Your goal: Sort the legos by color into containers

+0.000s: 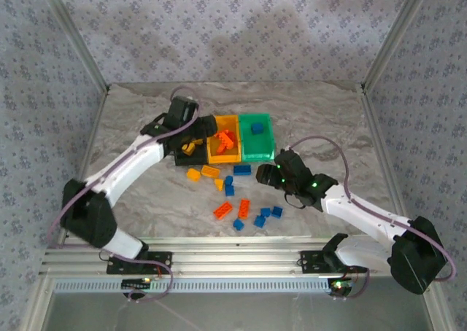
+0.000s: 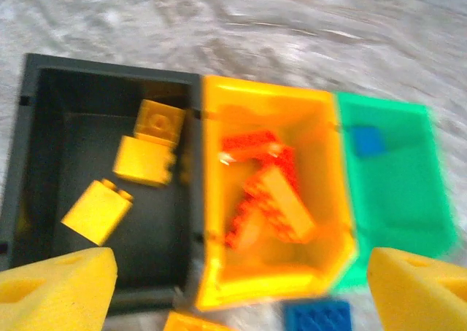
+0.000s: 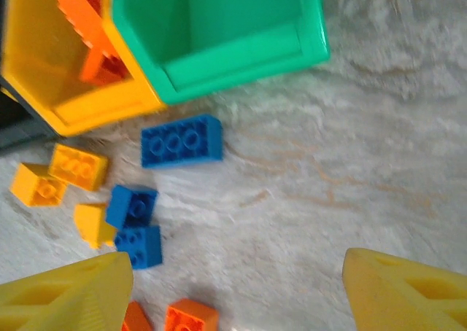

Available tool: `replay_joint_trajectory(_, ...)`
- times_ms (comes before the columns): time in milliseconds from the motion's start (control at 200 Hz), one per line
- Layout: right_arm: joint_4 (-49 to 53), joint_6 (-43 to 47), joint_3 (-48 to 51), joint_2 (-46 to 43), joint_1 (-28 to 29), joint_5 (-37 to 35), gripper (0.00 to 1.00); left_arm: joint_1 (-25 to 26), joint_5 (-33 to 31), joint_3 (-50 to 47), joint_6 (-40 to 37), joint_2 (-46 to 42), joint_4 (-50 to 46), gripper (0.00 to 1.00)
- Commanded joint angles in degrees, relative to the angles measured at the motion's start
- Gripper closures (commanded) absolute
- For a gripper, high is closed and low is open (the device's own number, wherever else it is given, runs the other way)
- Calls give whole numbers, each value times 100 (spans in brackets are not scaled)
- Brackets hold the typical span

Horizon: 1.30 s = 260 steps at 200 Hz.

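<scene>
I'm watching my left gripper point(image 2: 239, 273) hovering with its fingers spread wide and nothing between them, above the near wall of the containers. Yellow legos point(image 2: 144, 160) are lying in the black bin point(image 2: 73, 76) ahead of it, orange-red legos point(image 2: 273, 192) in the yellow-orange bin point(image 2: 263, 90), and one blue brick point(image 2: 367, 140) in the green bin point(image 2: 394, 200). My right gripper point(image 3: 233, 273) is hanging spread and empty over the table point(image 3: 350, 163) — a long blue brick point(image 3: 181, 141) is lying ahead of it, just beside the green bin, with loose legos point(image 3: 131, 207) sitting to its left.
</scene>
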<state>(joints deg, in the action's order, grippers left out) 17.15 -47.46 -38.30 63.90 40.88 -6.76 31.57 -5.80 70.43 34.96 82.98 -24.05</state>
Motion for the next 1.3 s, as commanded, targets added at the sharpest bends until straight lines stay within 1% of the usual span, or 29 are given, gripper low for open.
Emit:
replay_joint_trajectory(0,812,-321,263,36,126,-7,23,522,98,-591,85,-752,101,1)
replay_joint_trajectory(70,940,-412,437,14,204,30,24,872,-42,-1096,177,-1148,174,1)
replay_joint_trajectory(150,908,-406,580,-18,333,85,26,1136,-72,-1705,362,-1562,330,1)
replay_joint_trajectory(225,887,-311,569,-59,543,43,27,1239,-44,-2243,565,-1935,448,0)
replay_joint_trajectory(355,1059,-187,311,-132,1097,-366,30,1285,-88,-2931,767,-2570,454,0)
replay_joint_trajectory(470,1181,-223,121,99,1339,-344,33,1281,-141,-3376,869,-3042,422,0)
replay_joint_trajectory(540,1216,-260,35,342,1450,-350,36,1287,-219,-3530,921,-3213,342,1)
replay_joint_trajectory(745,1461,-360,-225,921,1694,-674,44,1282,-298,-3781,1037,-3396,289,1)
replay_joint_trajectory(909,1633,-394,-316,1155,1795,-874,48,1283,-343,-3831,1053,-3478,244,1)
replay_joint_trajectory(1164,1532,-369,-395,1459,1893,-959,51,1280,-404,-3855,1064,-3519,243,1)
replay_joint_trajectory(1294,1565,-347,-443,1599,1906,-994,56,1279,-422,-3853,1064,-3521,210,0)
